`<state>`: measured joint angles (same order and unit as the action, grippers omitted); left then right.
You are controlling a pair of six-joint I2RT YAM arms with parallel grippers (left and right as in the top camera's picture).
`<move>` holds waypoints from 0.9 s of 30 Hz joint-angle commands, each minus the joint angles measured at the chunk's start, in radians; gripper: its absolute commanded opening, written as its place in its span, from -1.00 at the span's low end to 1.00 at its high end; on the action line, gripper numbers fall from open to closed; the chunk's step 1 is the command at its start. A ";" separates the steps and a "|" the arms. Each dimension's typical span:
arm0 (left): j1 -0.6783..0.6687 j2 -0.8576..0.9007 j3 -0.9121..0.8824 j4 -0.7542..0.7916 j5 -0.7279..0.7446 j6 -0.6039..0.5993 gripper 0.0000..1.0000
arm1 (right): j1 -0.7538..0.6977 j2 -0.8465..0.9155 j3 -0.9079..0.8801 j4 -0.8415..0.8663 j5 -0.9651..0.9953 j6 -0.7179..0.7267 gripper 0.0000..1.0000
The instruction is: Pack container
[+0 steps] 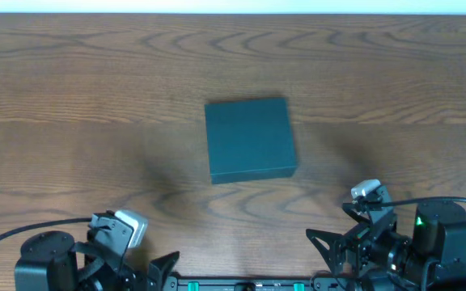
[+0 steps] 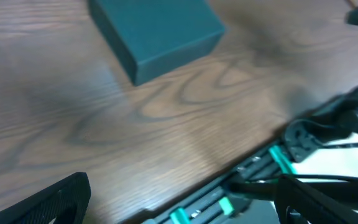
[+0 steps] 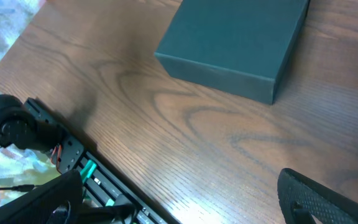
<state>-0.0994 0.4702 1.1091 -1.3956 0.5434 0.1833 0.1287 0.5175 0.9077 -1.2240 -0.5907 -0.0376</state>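
Note:
The container is a dark teal box with its lid shut, lying flat in the middle of the wooden table. It also shows at the top of the left wrist view and of the right wrist view. My left gripper is open and empty at the table's front edge, left of the box. My right gripper is open and empty at the front edge, right of the box. Both are well apart from the box.
The wooden table has a white strip beyond its far edge. A black rail with green clips runs along the front edge between the arm bases. Cables trail from both arms.

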 commanded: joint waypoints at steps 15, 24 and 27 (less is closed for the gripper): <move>0.112 -0.279 -0.541 0.672 -0.263 -0.103 0.90 | -0.010 -0.002 -0.005 0.001 0.000 0.010 0.98; 0.112 -0.468 -0.869 0.930 -0.262 -0.307 0.90 | -0.010 -0.002 -0.005 0.001 0.000 0.010 0.99; 0.113 -0.467 -0.914 0.961 -0.262 -0.336 0.90 | -0.010 -0.002 -0.005 0.001 0.000 0.010 0.99</move>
<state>0.0067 0.0147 0.2161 -0.4545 0.2840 -0.0925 0.1287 0.5175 0.9028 -1.2224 -0.5873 -0.0357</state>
